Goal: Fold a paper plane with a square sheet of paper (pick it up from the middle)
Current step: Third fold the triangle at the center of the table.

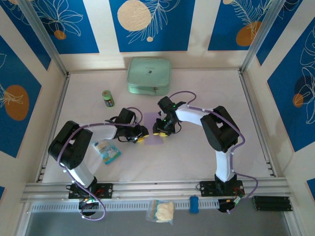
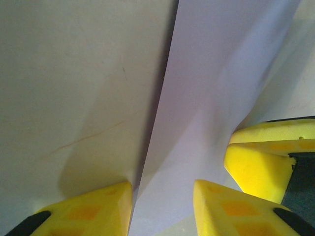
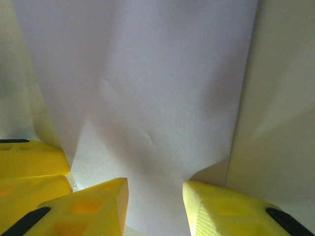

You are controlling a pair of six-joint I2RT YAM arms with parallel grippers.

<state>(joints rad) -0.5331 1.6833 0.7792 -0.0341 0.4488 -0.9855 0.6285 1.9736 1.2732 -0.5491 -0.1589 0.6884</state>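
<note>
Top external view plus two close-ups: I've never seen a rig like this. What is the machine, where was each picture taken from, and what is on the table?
Two robot arms are bolted at the near edge of the table; the top picture looks down on them. The other two come from cameras on each wrist. The left gripper and right gripper meet at a lavender sheet of paper; both jaws stand apart, the sheet not visibly clamped. Also lying there: a mint-green pouch, a small green can, a blue-and-white snack packet.
</note>
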